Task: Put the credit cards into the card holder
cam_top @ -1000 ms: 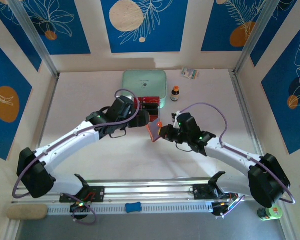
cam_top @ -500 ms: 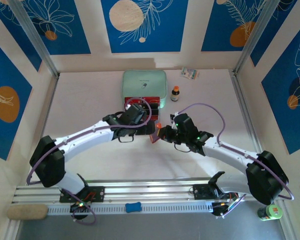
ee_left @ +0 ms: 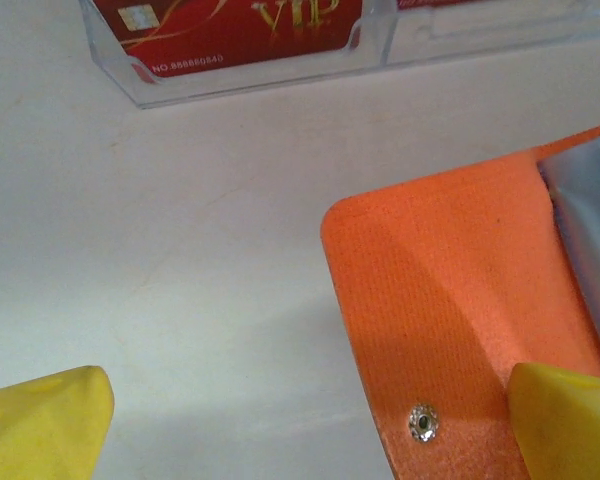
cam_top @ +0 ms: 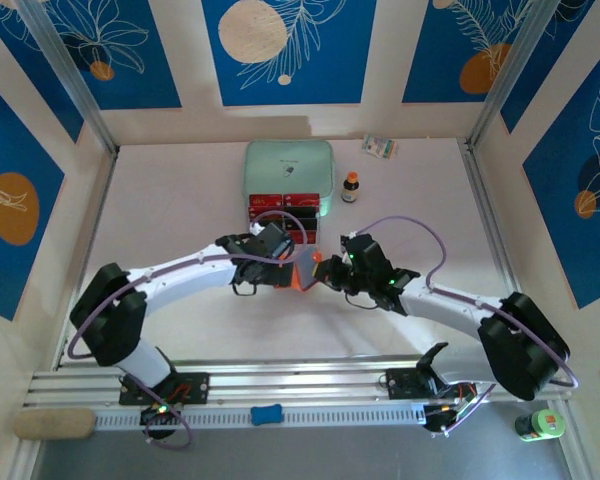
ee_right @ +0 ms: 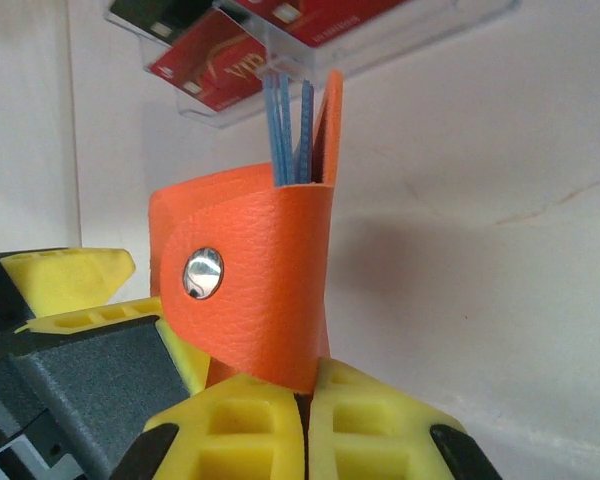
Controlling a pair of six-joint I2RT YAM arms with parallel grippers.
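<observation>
The right gripper point(ee_right: 302, 400) is clenched on the lower edge of the holder point(ee_right: 255, 290), which is held upright above the fingertips. Its flap is folded round, with the snap point(ee_right: 202, 273) facing the camera. Bluish pocket edges are seen sticking up at its top. Just left of the right fingers, the left gripper point(ee_left: 305, 420) is spread wide and nothing is grasped. The holder's orange flap is seen between its fingers, close to the one on the view's right; whether it is touched cannot be told. The table point(ee_left: 160, 250) is seen beside the other finger. Beyond both sets of fingertips, red and black cards point(ee_left: 240, 25) are kept in a clear tray point(ee_left: 260, 75). Farther off, a mint pouch point(cam_top: 288, 165) and a small bottle point(cam_top: 351, 186) are seen.
</observation>
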